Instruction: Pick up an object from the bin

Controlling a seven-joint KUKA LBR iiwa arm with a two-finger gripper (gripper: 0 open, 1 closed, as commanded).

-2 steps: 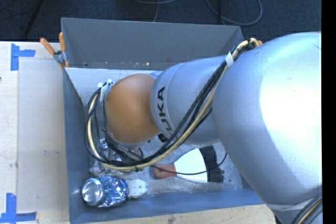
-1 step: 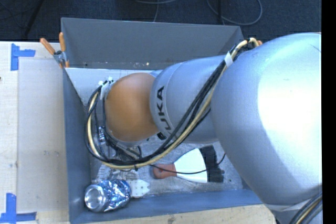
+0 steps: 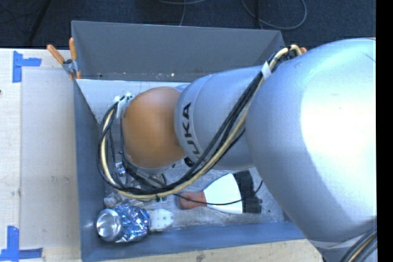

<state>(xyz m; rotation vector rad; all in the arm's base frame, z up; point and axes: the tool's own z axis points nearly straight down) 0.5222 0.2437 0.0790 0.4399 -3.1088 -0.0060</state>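
Part of my gripper's dark body [image 3: 136,179] pokes out under the arm's orange cover, low in the bin's front left part. Just in front of it lies a crushed shiny can with blue print [image 3: 120,224], in the front left corner. A small white piece [image 3: 161,218] rests against the can's right side. To the right, a brush with a reddish-orange handle [image 3: 191,200] and a white ferrule lies along the front wall. It is apart from the gripper.
The brush's black bristles lie at the end of its white ferrule, partly under the arm. The arm with its orange cover and looping cables spans most of the bin from the right. The bin's left and front walls are close to the gripper.
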